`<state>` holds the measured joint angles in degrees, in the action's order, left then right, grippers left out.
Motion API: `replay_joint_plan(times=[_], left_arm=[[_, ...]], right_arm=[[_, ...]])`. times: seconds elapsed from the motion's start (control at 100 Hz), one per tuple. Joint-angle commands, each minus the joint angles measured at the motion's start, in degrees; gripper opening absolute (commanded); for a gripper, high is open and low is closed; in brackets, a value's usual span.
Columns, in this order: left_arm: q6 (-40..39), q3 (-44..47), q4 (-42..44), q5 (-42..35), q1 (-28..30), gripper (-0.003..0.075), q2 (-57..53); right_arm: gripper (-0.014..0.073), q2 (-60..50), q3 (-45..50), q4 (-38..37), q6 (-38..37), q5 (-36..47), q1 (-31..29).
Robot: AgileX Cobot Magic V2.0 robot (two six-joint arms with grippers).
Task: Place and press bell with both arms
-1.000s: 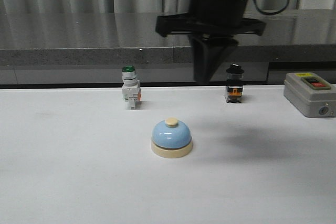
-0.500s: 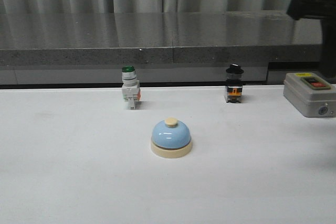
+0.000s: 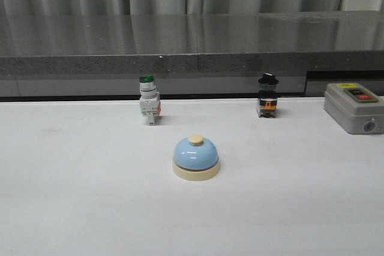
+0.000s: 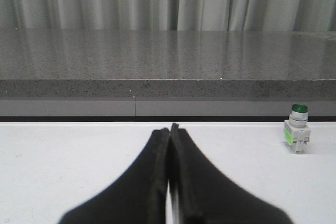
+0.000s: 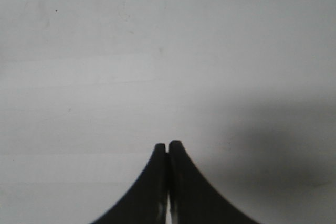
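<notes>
The light-blue bell [image 3: 195, 156] with a cream base and cream button stands alone on the white table [image 3: 72, 196], near the middle in the front view. No arm shows in the front view. My left gripper [image 4: 169, 127] is shut and empty, well above the table, facing the grey ledge. My right gripper [image 5: 167, 145] is shut and empty above bare white table. The bell is out of view in both wrist views.
A green-capped white push-button switch [image 3: 149, 101] stands behind the bell to the left, also in the left wrist view [image 4: 297, 135]. A black-capped switch [image 3: 267, 96] stands back right. A grey box with a red button [image 3: 355, 106] sits at the right edge. A grey ledge [image 3: 180, 46] runs behind.
The right arm, which hung over the table's back middle, swung off to the right and has left the front view. The bell has not moved.
</notes>
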<state>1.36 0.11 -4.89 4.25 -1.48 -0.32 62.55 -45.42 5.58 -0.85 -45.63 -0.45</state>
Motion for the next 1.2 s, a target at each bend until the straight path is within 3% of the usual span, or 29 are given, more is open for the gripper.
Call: replay_joint_plan(times=[0.0, 0.27, 0.8, 1.19], left_arm=[[-0.6, 2.3, 0.0, -4.7, 0.0, -0.0020, -1.7], [-0.6, 2.3, 0.0, -4.7, 0.0, -0.0020, -1.7], [-0.6, 2.3, 0.0, -4.7, 0.0, -0.0020, -1.7], [-0.6, 2.3, 0.0, -4.7, 0.0, -0.0020, -1.7]], right_arm=[[-0.0070, -6.0, 1.2, 0.0, 0.2, 4.0, -0.4], [-0.0070, -22.5, 7.5, 0.0, 0.2, 8.0, -0.4], [-0.0070, -52.1, 19.1, -0.5, 0.2, 8.6, -0.4], [-0.0070, -64.1, 27.8, -2.0, 0.1, 22.7, -0.3]])
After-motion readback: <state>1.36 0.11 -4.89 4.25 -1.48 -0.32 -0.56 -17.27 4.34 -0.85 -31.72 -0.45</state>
